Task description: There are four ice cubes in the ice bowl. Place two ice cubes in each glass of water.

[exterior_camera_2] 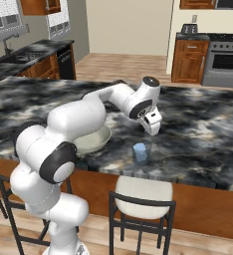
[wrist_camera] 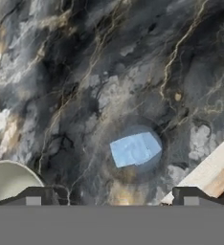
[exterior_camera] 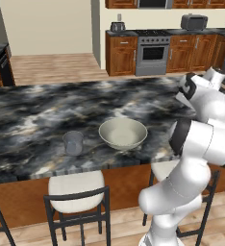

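Your gripper [wrist_camera: 112, 196] is hanging wide open above the marble island counter [exterior_camera: 32, 115], holding nothing. Hand view is looking straight down into a glass of water [wrist_camera: 135, 149] with pale blue ice cubes [wrist_camera: 134, 149] sitting inside. Ice bowl [exterior_camera: 123, 133] is sitting just beside a second glass [exterior_camera: 73, 142], near the counter's front edge.

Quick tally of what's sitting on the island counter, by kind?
Glasses: 2, the left glass and the right glass, on either side of the bowl
Bowls: 1, the ice bowl
Ice: a pale blue patch inside the right glass; separate cubes cannot be counted
Total: 3 vessels, plus the ice
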### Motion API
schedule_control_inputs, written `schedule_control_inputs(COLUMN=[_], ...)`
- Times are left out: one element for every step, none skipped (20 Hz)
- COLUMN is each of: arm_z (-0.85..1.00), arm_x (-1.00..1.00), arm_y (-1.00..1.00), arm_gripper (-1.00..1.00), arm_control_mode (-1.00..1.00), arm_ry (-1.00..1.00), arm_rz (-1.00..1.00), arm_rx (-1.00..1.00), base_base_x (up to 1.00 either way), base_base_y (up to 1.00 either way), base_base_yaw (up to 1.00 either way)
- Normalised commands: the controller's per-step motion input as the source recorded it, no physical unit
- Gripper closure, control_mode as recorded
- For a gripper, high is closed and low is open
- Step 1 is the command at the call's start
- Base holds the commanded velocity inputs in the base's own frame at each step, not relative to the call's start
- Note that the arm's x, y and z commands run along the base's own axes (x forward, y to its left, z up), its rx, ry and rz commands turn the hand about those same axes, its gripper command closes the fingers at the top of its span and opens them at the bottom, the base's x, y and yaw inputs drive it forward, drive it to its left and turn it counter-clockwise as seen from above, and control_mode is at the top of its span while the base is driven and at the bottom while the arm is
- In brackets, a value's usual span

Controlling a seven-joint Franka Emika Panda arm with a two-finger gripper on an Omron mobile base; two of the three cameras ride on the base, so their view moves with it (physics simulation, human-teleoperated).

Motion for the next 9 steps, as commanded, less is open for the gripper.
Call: schedule_control_inputs(arm_z=[0.00,0.00,0.00,0.00,0.00,0.00,0.00,0.00,0.00], arm_x=[-0.59,-0.61,-0.59,-0.59,-0.55,-0.49,-0.48,-0.48,-0.46], arm_y=[0.33,0.35,0.39,0.41,0.43,0.48,0.48,0.47,0.48], arm_gripper=[-1.00,-1.00,-1.00,-1.00,-1.00,-1.00,-1.00,-1.00,-1.00], arm_control_mode=[-1.00,-1.00,-1.00,-1.00,-1.00,-1.00,-1.00,-1.00,-1.00], arm_ry=[-0.05,-0.02,0.00,0.00,0.00,0.00,0.00,0.01,0.03], arm_rz=[0.00,0.00,0.00,0.00,0.00,0.00,0.01,0.01,0.03], arm_rx=[-0.09,-0.10,-0.10,-0.10,-0.09,-0.10,-0.10,-0.10,-0.11], base_base_x=[0.00,0.00,0.00,0.00,0.00,0.00,0.00,0.00,0.00], base_base_y=[0.00,0.00,0.00,0.00,0.00,0.00,0.00,0.00,0.00], base_base_yaw=[0.00,0.00,0.00,0.00,0.00,0.00,0.00,0.00,0.00])
